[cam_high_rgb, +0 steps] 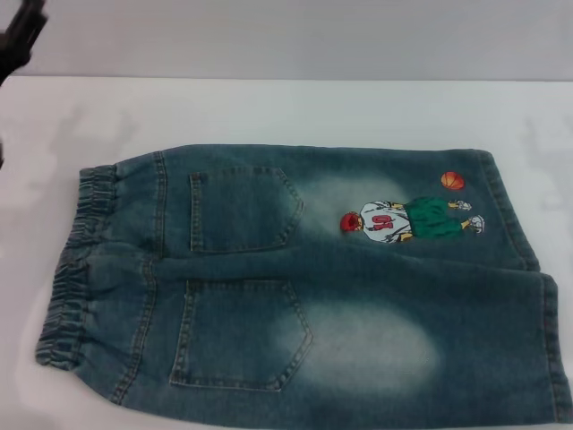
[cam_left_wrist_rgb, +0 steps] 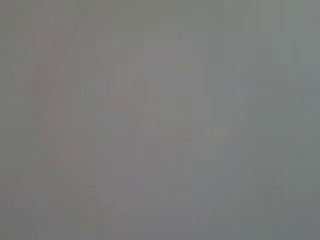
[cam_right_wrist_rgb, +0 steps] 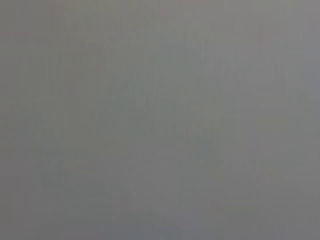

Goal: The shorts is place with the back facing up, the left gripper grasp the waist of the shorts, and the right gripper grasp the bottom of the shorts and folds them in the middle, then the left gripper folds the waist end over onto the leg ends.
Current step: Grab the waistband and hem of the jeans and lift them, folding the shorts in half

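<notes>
At far upper left, the left gripper (cam_high_rgb: 20,38) hangs clear of the shorts (cam_high_rgb: 304,287) — jaws unreadable.

The white table (cam_high_rgb: 295,112) is flat and smooth. It runs from one side of the head view to the other. Its top looks a little shiny, with soft grey shadows on the left and right. Behind the far edge of the table is a plain grey wall (cam_high_rgb: 313,36). The wall meets the table in a straight line near the top of the head view. More of the white table shows at the bottom left corner. The left wrist view shows only a plain grey blur. The right wrist view shows the same, with nothing clear to name in it.
</notes>
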### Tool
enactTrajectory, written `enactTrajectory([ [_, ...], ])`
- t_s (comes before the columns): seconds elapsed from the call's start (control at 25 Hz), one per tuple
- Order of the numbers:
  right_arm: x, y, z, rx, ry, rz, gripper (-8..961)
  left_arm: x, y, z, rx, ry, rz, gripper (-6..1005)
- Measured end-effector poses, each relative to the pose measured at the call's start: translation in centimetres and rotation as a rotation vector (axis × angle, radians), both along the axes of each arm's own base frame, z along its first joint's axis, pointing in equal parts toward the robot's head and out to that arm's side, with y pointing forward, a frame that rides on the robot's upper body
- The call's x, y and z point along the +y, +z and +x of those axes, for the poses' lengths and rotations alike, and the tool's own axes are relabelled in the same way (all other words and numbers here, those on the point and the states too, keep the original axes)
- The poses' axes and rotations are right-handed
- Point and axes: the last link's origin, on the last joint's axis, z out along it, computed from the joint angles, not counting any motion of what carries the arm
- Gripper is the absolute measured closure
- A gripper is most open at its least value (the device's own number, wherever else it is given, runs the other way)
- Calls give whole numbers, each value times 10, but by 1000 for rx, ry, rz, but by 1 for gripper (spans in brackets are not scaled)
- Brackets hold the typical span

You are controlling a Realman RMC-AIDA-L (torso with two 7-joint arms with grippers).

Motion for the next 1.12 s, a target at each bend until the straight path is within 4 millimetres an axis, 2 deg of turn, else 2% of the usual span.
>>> enactTrajectory([
  [0.28,-4,3,7,23,-32,24,371,24,27,32,-83,-147,-286,172],
  [0.36,-6,3,9,27,-40,28,371,24,27,35,-83,-156,-313,172],
  [0.4,-6,4,11,32,-47,35,371,24,37,46,-74,-207,-436,172],
  [0.44,-6,4,11,32,-47,35,371,24,37,46,-74,-207,-436,172],
  [0.48,-6,4,11,34,-52,35,372,20,43,51,-71,-246,-517,172],
  [0.6,-5,4,13,36,-67,29,372,13,50,54,-65,-284,-612,172],
  [0.76,-2,4,12,35,-68,25,372,-1,61,52,-45,-286,-790,172],
  [1.12,2,5,10,30,-65,23,372,-42,79,15,-39,-163,-989,173],
])
